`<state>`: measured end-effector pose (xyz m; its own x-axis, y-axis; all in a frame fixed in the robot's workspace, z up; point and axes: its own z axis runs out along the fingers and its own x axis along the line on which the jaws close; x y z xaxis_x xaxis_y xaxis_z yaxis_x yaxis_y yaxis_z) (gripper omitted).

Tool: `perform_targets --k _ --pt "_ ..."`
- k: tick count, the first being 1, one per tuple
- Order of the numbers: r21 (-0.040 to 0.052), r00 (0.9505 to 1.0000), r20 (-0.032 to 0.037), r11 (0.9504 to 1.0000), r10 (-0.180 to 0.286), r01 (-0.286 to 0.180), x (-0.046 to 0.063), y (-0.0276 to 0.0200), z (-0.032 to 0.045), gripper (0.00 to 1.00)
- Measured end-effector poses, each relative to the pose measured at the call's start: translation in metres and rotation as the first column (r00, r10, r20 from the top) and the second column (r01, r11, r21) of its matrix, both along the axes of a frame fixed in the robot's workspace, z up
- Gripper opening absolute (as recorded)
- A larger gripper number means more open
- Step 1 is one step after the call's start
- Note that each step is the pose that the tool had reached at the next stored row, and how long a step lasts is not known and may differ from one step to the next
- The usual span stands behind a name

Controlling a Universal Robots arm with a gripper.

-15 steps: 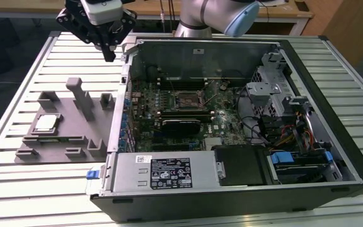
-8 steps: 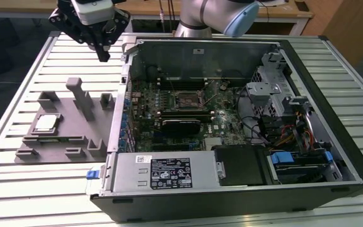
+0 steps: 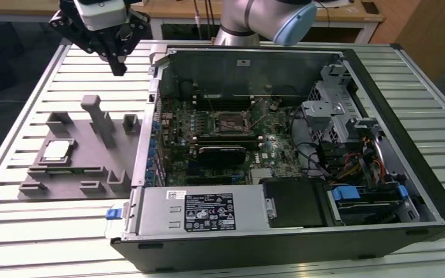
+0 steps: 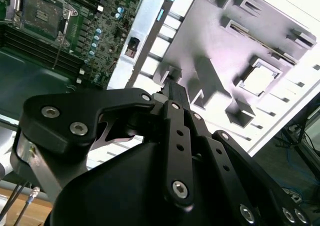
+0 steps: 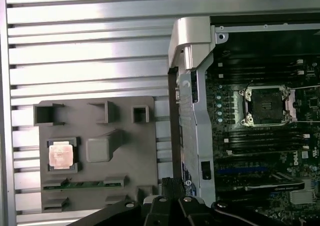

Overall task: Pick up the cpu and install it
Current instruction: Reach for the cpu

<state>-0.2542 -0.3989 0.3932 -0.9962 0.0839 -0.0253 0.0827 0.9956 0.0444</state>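
While tip-down above the table [image 3: 68,87], end effector [image 3: 119,69] closed, empty, apart from the cpu [image 3: 55,150].

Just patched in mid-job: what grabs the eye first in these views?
The big open computer case dominates the slatted table, its motherboard socket bare. At the exterior view's left, the cpu sits in a grey fixture tray. The claw hangs empty above the table, near a corner of the case.

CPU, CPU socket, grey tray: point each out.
cpu [image 5: 61,153], first wrist view, centre of metal top.
CPU socket [image 5: 265,105], first wrist view, dark middle.
grey tray [image 5: 82,123], first wrist view, bare surface.
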Motion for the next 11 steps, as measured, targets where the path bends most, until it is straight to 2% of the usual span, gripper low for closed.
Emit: perform_targets --k 11 --pt "0.0001 1.0000 0.0000 1.0000 -0.002 0.002 -0.018 0.0000 -0.0033 0.11"
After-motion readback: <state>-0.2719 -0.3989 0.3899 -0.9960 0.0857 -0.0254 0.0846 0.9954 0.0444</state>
